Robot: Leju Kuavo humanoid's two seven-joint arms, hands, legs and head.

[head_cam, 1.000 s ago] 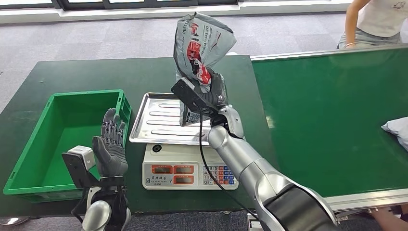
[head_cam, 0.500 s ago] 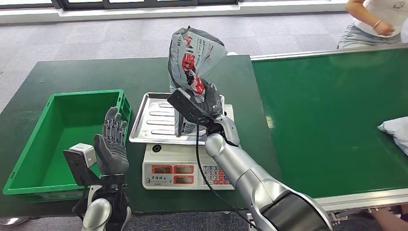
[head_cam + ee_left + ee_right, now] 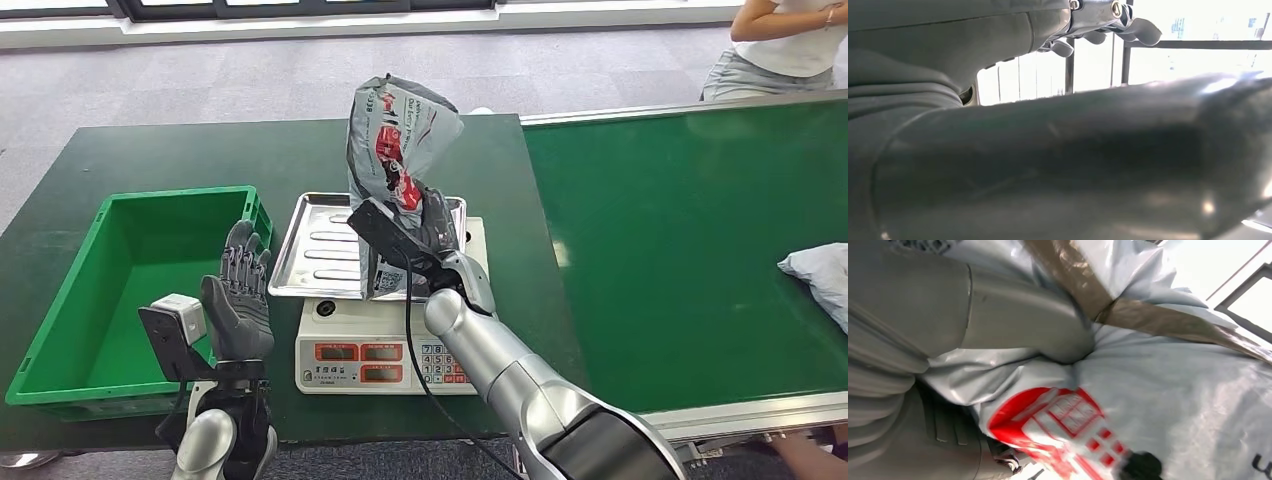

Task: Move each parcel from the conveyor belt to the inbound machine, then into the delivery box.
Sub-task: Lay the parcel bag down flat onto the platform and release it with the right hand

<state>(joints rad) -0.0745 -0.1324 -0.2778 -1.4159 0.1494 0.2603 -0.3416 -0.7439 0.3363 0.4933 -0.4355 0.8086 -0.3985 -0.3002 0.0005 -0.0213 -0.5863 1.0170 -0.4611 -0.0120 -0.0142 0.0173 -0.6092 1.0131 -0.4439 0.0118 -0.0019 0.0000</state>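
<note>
The grey parcel stands upright over the steel tray of the scale, clamped in the right robot hand. The left robot hand is raised beside the green bin, fingers spread, holding nothing. Another parcel lies on the conveyor belt.

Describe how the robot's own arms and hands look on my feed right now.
Both arms are smooth silver metal tubes with rounded joints; the right arm darkens to black near the shoulder. Each ends in a dark grey hand, left hand and right hand, with ribbed, segmented fingers. A black camera bracket sits at each wrist, and a thin black cable hangs along the right arm.
</note>
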